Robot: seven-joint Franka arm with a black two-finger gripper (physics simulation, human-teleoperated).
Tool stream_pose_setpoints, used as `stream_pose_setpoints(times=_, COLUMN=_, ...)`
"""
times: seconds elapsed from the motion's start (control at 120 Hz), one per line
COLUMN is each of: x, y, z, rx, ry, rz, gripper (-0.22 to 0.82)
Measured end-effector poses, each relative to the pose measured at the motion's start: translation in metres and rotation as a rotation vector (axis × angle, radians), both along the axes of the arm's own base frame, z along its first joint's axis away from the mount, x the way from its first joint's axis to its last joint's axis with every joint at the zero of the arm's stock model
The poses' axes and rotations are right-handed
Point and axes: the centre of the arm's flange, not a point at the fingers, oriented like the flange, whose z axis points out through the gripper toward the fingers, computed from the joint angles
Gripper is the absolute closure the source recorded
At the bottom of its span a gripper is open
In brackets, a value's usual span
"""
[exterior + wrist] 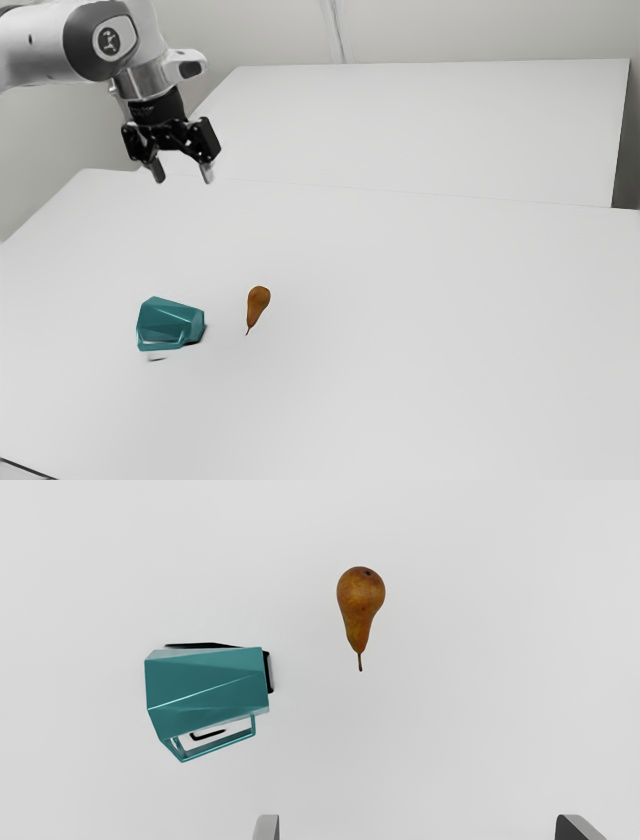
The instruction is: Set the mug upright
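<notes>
Lying sideways, 1 teal mug (207, 685) rests near 1 pear (360, 592).

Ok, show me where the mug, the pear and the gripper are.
Mug (207, 682): wrist view, on its faceted side wall.
Pear (361, 592): wrist view, on its wide end.
Gripper (183, 172): exterior view, between its fingertips.

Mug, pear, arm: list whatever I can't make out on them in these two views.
- Inside of the mug: both views, hidden by its own walls.
- Side of the pear against the table: both views, hidden by its own body.
- Base of the arm: exterior view, cut off by the left edge.
- Tool beyond its fingertips: wrist view, cut off by the edge.
</notes>
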Motion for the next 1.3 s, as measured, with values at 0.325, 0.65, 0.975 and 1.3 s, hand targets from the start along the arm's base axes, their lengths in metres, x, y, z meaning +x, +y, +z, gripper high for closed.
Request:
stream_pose_setpoints(times=0.325, x=-0.036, y=0.111, z=-0.093, rx=-0.291, ry=0.064, rz=0.077, gripper=0.0)
stream_pose_setpoints(times=0.65, x=-0.075, y=0.183, z=-0.194, rx=-0.532, ry=0.015, rz=0.102, gripper=0.0)
stream_pose_setpoints(times=0.975, x=-0.08, y=0.23, z=-0.251, rx=-0.701, ry=-0.064, rz=0.131, gripper=0.0)
stream_pose_setpoints(times=1.3, x=-0.083, y=0.269, z=-0.27, rx=-0.75, ry=-0.12, rz=0.119, gripper=0.0)
